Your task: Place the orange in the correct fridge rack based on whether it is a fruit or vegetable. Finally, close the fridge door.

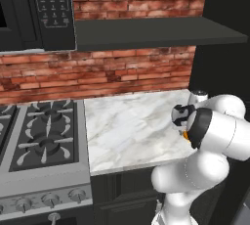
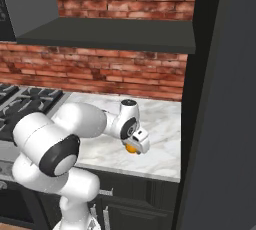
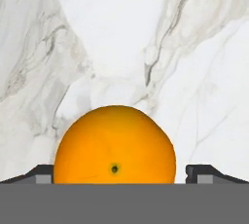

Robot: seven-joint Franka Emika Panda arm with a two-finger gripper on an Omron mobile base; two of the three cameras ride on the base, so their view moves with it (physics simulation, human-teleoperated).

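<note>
The orange (image 3: 115, 145) is a smooth bright ball lying on the white marble counter (image 3: 121, 33). My gripper (image 3: 119, 173) is down around it, with one dark fingertip (image 3: 44, 173) against its left side. The other fingertip (image 3: 200, 172) stands a small gap off its right side, so the gripper is open. In the right base view the orange (image 2: 130, 148) peeks out under the hand (image 2: 136, 140), near the counter's front right. From the left base view only a sliver of the orange (image 1: 186, 134) shows behind my arm. The fridge rack is hidden.
The tall dark fridge front (image 2: 225, 124) rises right beside the counter. A gas stove (image 1: 41, 136) adjoins the counter on the left. A microwave (image 1: 34, 9) and a dark shelf (image 1: 156, 32) hang above, against the brick wall.
</note>
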